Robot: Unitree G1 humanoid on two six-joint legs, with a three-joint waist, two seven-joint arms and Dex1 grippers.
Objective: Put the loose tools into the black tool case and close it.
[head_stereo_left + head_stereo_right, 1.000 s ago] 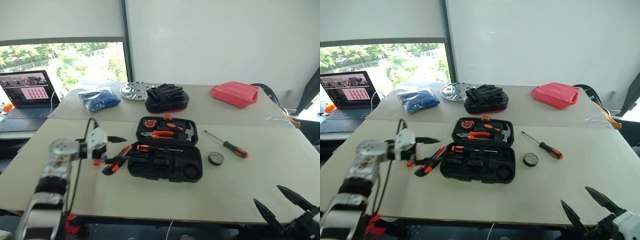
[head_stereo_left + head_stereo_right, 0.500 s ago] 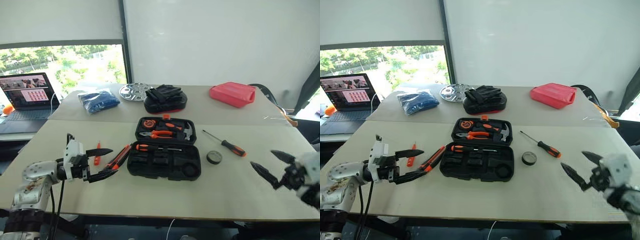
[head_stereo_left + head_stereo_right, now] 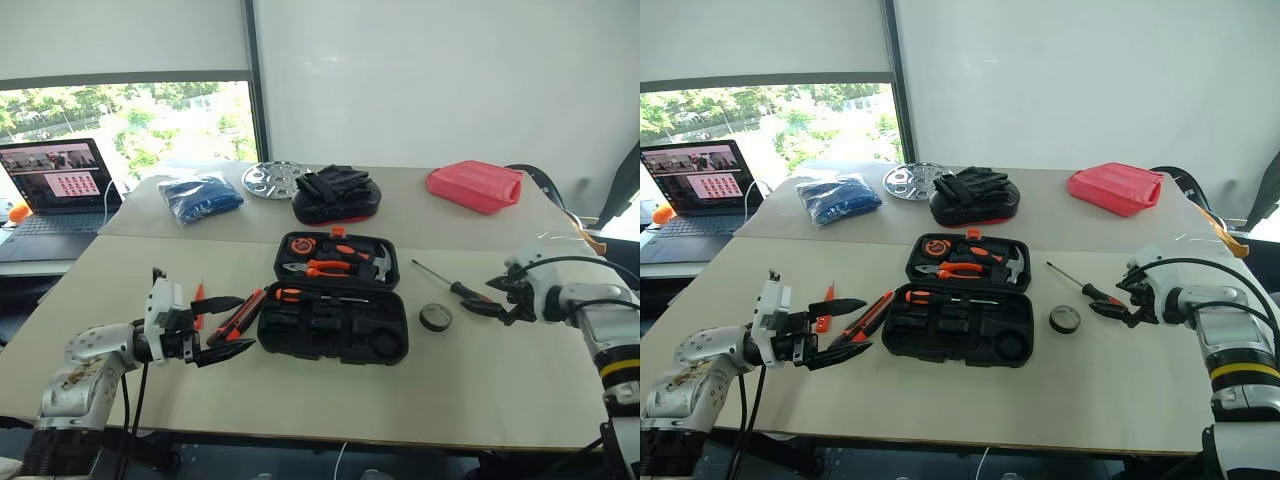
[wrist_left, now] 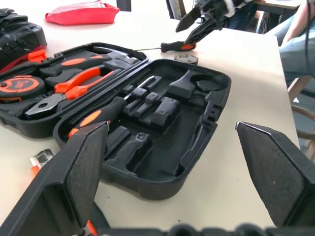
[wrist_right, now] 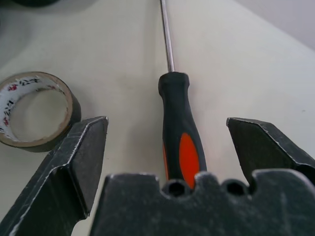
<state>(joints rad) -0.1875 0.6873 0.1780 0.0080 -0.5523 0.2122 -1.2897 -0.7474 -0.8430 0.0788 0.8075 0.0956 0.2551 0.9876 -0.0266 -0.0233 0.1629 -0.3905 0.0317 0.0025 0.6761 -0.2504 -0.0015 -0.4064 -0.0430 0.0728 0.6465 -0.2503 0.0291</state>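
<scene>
Your right gripper (image 5: 167, 147), fingers spread wide, straddles the long screwdriver's handle (image 5: 178, 140) without touching it.

You'll find that smooth black-and-orange handle beside the black tool case (image 3: 335, 320), its thin steel shaft pointing away from the gripper; the flat tape roll (image 5: 34, 109) lies between screwdriver and case.

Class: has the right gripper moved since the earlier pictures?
Yes. The right gripper has come forward from the table's near edge to the long screwdriver, right of the tape roll.
</scene>
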